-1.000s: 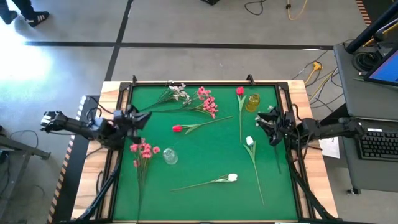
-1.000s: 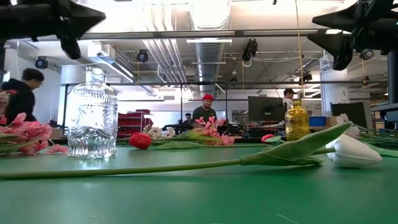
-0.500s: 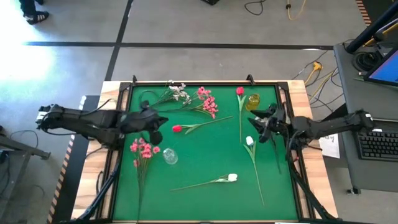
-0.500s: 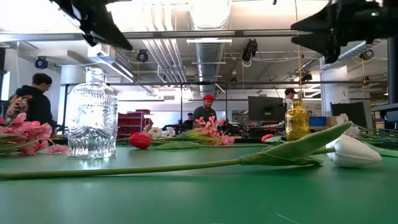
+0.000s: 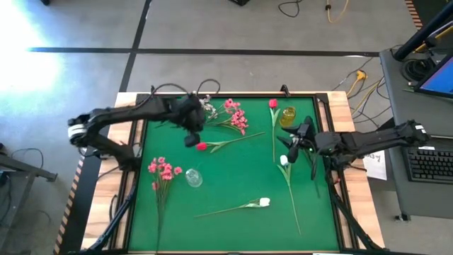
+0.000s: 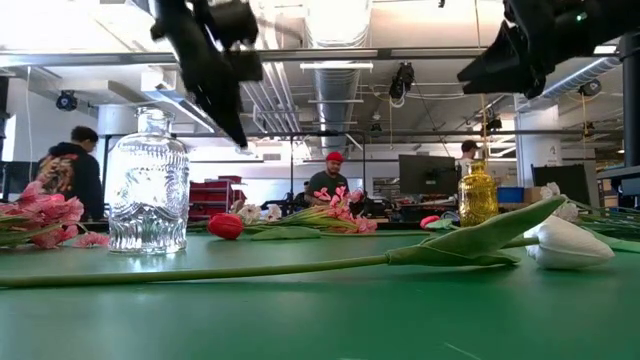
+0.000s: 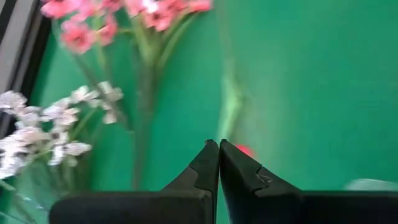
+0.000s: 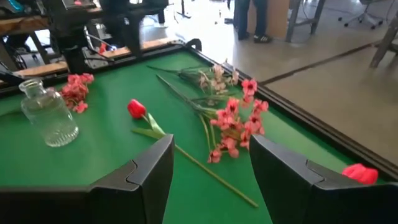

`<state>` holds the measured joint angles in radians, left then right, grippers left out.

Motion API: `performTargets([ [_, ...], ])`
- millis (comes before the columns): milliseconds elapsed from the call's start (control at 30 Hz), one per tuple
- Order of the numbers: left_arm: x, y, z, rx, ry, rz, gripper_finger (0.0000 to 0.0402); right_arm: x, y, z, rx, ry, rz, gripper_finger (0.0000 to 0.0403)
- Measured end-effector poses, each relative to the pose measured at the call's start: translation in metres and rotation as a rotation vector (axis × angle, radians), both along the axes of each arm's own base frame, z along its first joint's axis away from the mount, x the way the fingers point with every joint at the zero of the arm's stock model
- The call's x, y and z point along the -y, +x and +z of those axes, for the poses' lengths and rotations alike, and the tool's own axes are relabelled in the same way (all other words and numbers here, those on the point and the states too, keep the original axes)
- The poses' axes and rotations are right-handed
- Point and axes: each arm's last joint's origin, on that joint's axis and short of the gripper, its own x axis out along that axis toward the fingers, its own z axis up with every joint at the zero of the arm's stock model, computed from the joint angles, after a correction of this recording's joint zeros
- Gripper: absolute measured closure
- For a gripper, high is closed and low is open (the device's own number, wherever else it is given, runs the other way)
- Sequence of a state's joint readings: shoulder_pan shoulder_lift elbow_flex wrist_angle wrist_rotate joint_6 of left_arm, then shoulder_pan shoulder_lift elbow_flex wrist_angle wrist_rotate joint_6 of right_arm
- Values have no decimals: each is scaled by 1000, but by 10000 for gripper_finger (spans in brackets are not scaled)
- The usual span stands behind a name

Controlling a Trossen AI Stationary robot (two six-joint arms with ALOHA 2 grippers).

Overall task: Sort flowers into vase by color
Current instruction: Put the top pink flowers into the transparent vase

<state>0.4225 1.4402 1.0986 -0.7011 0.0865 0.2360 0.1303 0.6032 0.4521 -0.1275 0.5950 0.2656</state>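
Observation:
My left gripper (image 5: 191, 139) is shut and empty, hanging in the air just left of a red tulip (image 5: 202, 146) that lies on the green mat; the tulip's head shows past the fingertips in the left wrist view (image 7: 245, 150). My right gripper (image 5: 286, 145) is open and empty, above a white tulip (image 5: 284, 161) at the mat's right. Also lying flat on the mat are a pink spray (image 5: 236, 117), a white spray (image 5: 204, 105), a second pink spray (image 5: 164, 170), a second red tulip (image 5: 272, 104) and a second white tulip (image 5: 263, 202).
A clear glass vase (image 5: 193, 177) stands left of the mat's centre, and an amber vase (image 5: 287, 115) stands at the far right. A raised black frame (image 5: 127, 106) borders the mat. People stand in the room behind the table (image 6: 330, 180).
My left gripper has swung from the mat's left edge toward the right and slightly far, and has tipped its fingers down over the red tulip. My right gripper has gone a little toward the table's left, over the white tulip. No flower has moved.

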Motion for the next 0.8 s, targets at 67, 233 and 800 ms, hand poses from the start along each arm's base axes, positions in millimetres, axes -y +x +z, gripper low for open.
performTargets([
  [67, -17, 4, -7, -13, 3, 7, 402, 0, 0, -3, -1, 11, -4, 202],
  [233, -48, 9, -22, -47, 6, 11, 402, 0, -1, -11, -9, 36, -15, 202],
  [800, -74, 37, -65, -154, -71, -2, 319, 0, -1, -14, -10, 42, -26, 202],
])
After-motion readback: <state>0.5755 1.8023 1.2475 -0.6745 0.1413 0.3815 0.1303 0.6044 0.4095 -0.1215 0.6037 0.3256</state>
